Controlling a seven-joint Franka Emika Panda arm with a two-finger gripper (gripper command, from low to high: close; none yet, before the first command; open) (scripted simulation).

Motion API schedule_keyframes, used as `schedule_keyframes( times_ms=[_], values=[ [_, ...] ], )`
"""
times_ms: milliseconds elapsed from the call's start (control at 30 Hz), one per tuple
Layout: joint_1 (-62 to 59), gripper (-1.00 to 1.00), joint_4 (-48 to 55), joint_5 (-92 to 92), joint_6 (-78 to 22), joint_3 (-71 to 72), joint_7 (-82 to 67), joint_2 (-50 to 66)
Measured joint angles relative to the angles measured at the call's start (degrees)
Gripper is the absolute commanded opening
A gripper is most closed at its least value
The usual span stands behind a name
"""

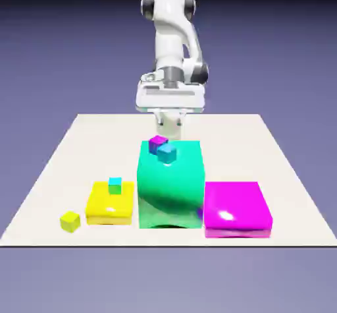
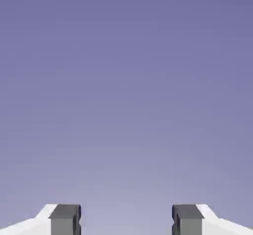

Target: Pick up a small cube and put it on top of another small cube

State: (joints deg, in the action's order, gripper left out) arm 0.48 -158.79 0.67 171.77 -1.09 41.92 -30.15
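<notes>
The small lime cube (image 1: 70, 221) lies on the table near its front edge, at the exterior view's left, beside the flat yellow block (image 1: 108, 203). A tiny teal-green cube (image 1: 116, 185) rests on top of that yellow block. My gripper (image 1: 168, 130) hangs behind the tall green block (image 1: 170, 185), far from the lime cube. In the hand view its two grey fingertips (image 2: 65, 219) stand wide apart with nothing between them, so the gripper (image 2: 126, 220) is open. That view shows only the plain backdrop, and no cube appears in it.
On the far top edge of the tall green block, just in front of the gripper, sit a small purple cube (image 1: 158, 143) and a small cyan cube (image 1: 167, 151). A flat magenta block (image 1: 235, 207) lies at the exterior view's right.
</notes>
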Motion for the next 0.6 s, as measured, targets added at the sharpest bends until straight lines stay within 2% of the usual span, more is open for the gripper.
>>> schedule_keyframes(
  times_ms=[600],
  values=[
    [-3.1,0.00,33.0,10.1,-33.4,-16.2,-8.0,37.4]
  ],
)
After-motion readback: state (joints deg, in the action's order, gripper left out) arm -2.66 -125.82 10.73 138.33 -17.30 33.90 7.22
